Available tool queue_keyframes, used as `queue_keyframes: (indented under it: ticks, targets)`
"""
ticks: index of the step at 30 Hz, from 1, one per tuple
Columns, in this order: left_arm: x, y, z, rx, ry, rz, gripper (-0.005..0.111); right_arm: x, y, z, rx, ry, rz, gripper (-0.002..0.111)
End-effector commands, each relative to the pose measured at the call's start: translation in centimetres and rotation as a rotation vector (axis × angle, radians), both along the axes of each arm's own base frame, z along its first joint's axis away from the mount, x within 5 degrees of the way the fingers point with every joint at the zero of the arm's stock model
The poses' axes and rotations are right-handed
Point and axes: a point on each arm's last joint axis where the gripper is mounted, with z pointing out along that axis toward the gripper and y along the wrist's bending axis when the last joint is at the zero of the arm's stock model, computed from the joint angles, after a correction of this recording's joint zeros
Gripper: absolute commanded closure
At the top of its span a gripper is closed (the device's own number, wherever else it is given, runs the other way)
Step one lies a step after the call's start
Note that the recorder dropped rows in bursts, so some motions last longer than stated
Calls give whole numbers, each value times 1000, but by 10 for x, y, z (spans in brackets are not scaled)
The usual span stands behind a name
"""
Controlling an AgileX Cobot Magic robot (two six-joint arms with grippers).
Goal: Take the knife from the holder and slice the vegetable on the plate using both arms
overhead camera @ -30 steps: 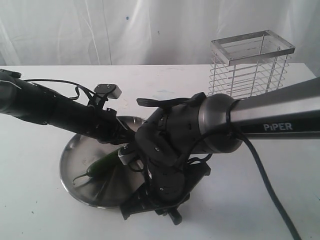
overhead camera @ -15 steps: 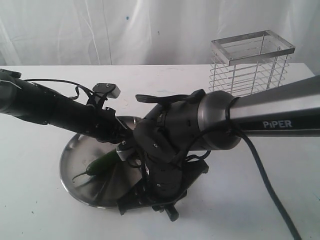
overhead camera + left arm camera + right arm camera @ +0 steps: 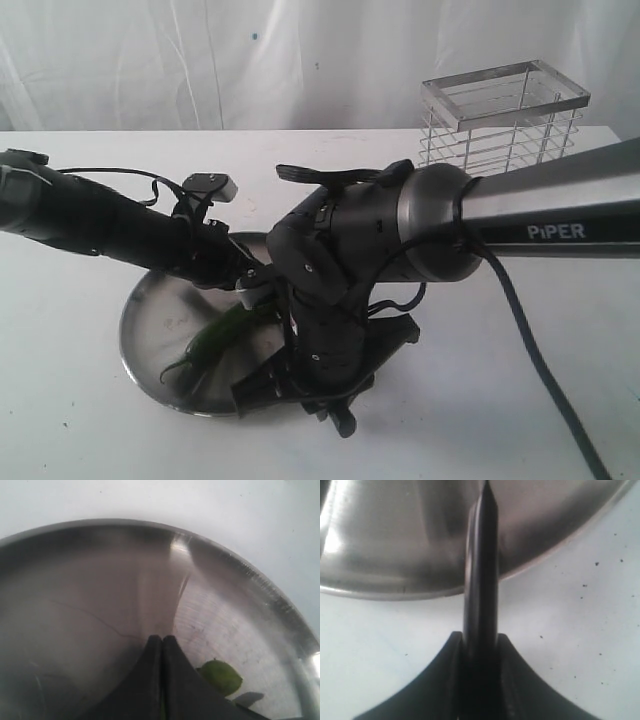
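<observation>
The steel plate (image 3: 150,310) lies left of centre on the white table. The green chilli (image 3: 222,332) lies across it, its curled stem toward the near rim. My left gripper (image 3: 250,285) reaches in over the plate from the left. In the left wrist view that left gripper (image 3: 162,639) has its tips together, a sliver of green shows between the fingers, and the chilli's end (image 3: 222,676) bulges out beside them. My right gripper (image 3: 480,640) is shut on the dark knife (image 3: 481,555), whose point reaches over the plate's rim (image 3: 395,587). The wire holder (image 3: 500,130) stands at the back right.
The right arm's grey PiPER tube (image 3: 560,225) and its cable (image 3: 530,350) cross the right half of the exterior view. The right wrist (image 3: 330,270) hides the plate's right side. A white curtain hangs behind the table (image 3: 80,430).
The chilli has shifted right and turned on the plate, its stem now nearer the front rim. The right wrist has barely moved; the left arm has lowered a little.
</observation>
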Motion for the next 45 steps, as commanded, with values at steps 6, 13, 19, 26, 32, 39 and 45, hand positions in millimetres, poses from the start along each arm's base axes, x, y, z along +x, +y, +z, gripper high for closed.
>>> queue_keyframes:
  ticks: [6,13,19,26,32,39,45]
  targets:
    - [-8,-1,-30,41,77,-68,107,2,-5,3,-17,8,-16,108]
    - [-8,-1,-32,39,80,-63,107,-6,-10,-6,-29,56,-35,108]
    - [-6,-1,-31,34,79,-47,107,-17,-9,-10,-44,97,-30,108]
    - [-5,-1,-30,22,79,-30,107,-26,-11,-9,-96,148,-3,108]
    - [7,2,7,-3,-31,-17,107,-22,-6,-1,-26,86,3,108]
    - [13,27,79,-94,-138,129,107,-22,-11,17,-9,59,1,108]
    - [-6,39,123,-191,-151,180,107,-27,-18,45,31,15,41,108]
